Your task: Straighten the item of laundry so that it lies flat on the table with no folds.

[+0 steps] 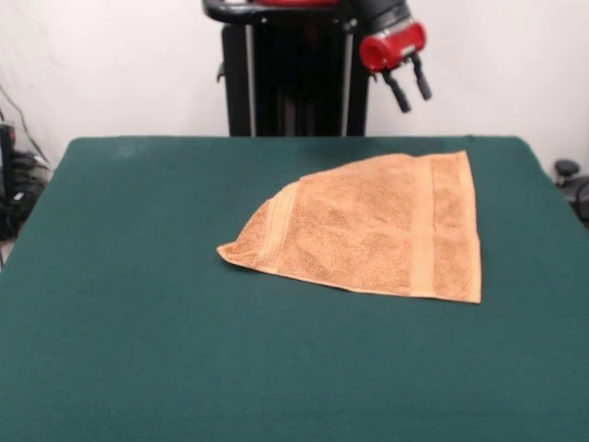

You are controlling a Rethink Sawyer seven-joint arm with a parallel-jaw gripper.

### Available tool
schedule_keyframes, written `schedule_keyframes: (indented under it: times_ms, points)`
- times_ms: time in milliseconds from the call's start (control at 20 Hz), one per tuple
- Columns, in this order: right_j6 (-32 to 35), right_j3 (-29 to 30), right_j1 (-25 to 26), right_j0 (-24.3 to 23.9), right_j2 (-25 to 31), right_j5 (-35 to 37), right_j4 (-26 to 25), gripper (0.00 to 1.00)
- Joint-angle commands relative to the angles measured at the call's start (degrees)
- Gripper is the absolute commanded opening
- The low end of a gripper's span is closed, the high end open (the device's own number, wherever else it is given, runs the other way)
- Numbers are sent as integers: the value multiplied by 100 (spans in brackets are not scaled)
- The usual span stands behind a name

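The orange-tan terry towel (368,230) lies on the dark green table (138,304), right of the middle. Its left part is folded over, so the left side comes to a point and a woven band runs slantwise there. Another woven band runs straight near the right edge. The right side lies flat. My gripper (409,90) hangs high above the table's far edge, up and behind the towel's far right corner. Its two black fingers (398,94) stand apart with nothing between them. It touches nothing.
The robot's black pedestal (285,83) stands behind the far edge of the table. Cables and dark gear (14,184) lie off the table's left side. A small dark object (571,175) sits off the right edge.
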Motion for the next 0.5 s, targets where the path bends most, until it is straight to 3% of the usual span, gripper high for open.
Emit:
schedule_keyframes:
  times_ms: [50,150,500]
  points:
    - [1707,-213,-923,-550,1143,1371,-75,100]
    - [1540,-332,-1006,-673,1064,1597,140,100]
    - [1346,-397,-1566,-1378,1702,2965,435,100]
